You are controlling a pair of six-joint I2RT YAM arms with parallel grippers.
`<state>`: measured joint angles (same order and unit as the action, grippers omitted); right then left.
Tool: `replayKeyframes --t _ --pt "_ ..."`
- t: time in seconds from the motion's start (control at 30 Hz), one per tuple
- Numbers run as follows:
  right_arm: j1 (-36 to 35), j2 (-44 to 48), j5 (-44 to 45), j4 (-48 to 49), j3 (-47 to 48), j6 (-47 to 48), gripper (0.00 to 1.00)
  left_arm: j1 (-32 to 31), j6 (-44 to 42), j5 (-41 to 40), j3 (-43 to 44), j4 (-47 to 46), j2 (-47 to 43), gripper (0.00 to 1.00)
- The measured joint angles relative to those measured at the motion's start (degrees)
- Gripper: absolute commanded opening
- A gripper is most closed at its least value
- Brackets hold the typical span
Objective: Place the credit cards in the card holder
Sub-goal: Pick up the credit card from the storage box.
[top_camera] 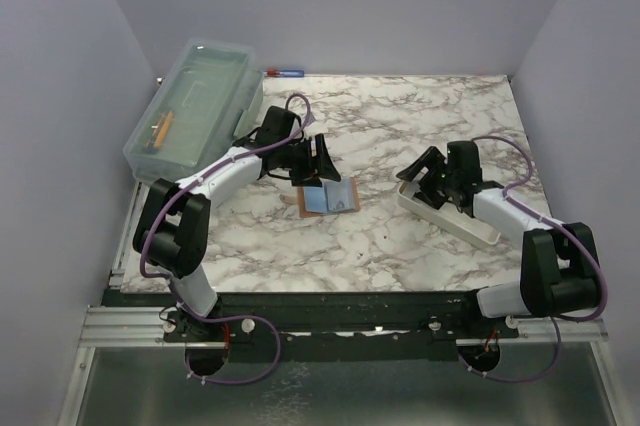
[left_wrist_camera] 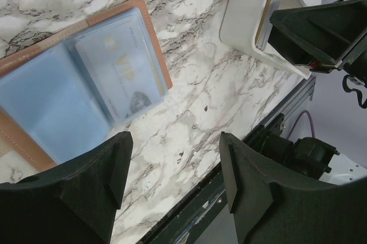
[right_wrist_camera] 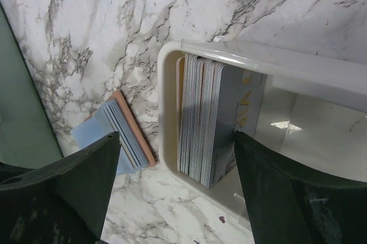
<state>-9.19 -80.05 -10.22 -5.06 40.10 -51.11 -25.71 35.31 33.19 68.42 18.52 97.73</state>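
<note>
Glossy marble-patterned table (top_camera: 400, 126), tan card holder (left_wrist_camera: 80, 78), perhaps leather, with clear plastic sleeves (left_wrist_camera: 46, 101); glossy white plastic tray (right_wrist_camera: 166, 112)

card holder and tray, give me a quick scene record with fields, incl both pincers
card holder: lying open on the marble table, blue sleeves facing up
card in holder: one pale VIP card inside a sleeve
white tray: holds a stack of cards standing on edge
left pincer: open, holding nothing, close by the card holder
right pincer: open, holding nothing, above the stack in the tray
clear lidded box: back left corner
</note>
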Motion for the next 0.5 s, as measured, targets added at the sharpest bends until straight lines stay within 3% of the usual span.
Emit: replayKeyframes --t 0.3,0.5 --pt "1.05 0.00 -2.38 4.24 -1.68 -0.96 0.61 -0.28 0.00 0.48 -0.02 0.00 0.00 0.68" --pt "1.09 0.02 -2.82 5.20 -1.70 -1.33 0.53 -0.28 0.00 0.68 -0.02 -0.02 0.00 0.68"
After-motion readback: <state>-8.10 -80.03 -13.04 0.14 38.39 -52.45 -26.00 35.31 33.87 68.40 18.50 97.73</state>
